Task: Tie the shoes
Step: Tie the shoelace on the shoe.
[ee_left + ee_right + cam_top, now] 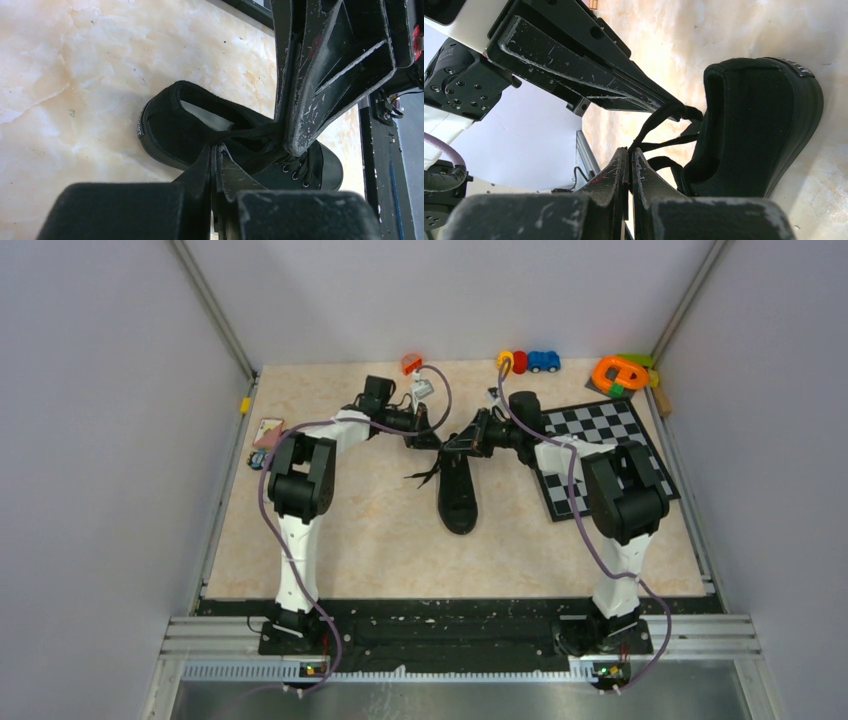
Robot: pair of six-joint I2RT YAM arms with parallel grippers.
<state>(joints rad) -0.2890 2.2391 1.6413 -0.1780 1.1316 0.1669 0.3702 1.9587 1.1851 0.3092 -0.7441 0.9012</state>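
The black sneaker (458, 495) lies mid-table, toe towards the arms, heel at the back. Its thin black laces (428, 472) trail off to its left. My left gripper (430, 437) is over the shoe's heel end and shut on a lace (245, 134); the shoe (170, 135) fills that view. My right gripper (455, 445) comes in from the right, close to the left one, and is shut on a lace (659, 117) that runs to the shoe (754, 130). The other gripper's fingers (574, 65) cross above. The sole is black.
A chessboard (600, 450) lies right of the shoe under the right arm. Toys line the back edge: an orange piece (411, 363), a blue car (543, 361), an orange ring (620, 372). A small card (267, 432) lies at the left edge.
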